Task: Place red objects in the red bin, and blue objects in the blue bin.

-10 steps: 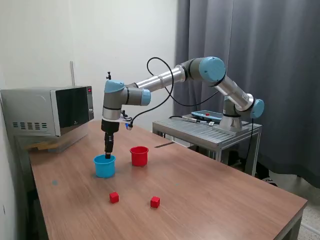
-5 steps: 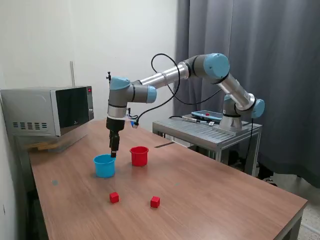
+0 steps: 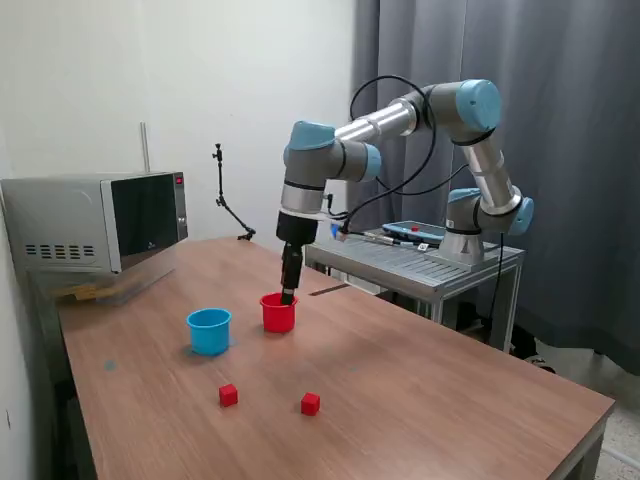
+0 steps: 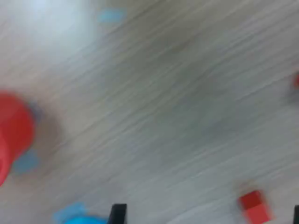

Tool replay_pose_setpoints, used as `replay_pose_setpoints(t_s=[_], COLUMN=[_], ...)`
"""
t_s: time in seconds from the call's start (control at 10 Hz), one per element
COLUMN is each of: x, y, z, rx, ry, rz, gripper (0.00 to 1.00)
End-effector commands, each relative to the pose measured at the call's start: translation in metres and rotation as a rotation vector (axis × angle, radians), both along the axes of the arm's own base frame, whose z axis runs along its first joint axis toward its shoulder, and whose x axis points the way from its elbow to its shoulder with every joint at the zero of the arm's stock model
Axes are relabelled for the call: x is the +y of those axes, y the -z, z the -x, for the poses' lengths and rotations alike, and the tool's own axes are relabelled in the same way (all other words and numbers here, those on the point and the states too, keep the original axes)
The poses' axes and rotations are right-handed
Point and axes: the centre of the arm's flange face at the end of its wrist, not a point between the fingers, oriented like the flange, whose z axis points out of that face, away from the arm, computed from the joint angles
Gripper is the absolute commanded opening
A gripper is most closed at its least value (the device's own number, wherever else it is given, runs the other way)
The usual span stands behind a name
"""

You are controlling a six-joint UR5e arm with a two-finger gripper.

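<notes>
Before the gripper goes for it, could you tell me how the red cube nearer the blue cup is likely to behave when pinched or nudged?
The red cube looks solid with flat faces, so it probably stays rigid in a pinch and slides rather than rolls on the smooth wooden table. It is far smaller than the blue cup, so it is likely light and could skid if the fingers close off-centre.

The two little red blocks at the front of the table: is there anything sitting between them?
No. In the exterior view, only bare wooden table shows between the one red block and the other red block; they lie apart.
</notes>
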Motion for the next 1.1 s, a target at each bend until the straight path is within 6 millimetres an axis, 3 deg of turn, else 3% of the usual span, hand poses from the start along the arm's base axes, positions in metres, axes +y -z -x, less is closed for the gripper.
replay_pose_setpoints(t_s=[0.0,0.3,0.4,0.7,1.0], x=[-0.079,-0.140,-0.148,-0.161,-0.151], y=[-0.017,0.013,0.019,0.057,0.071], z=[-0.017,-0.003,0.003,0.024,0.029], rx=[0.045,0.024,0.032,0.040,0.036], ry=[0.098,0.041,0.063,0.187,0.307], rz=[0.031,0.040,0.045,0.061,0.069], gripper=[1.00,1.00,1.00,1.00,1.00])
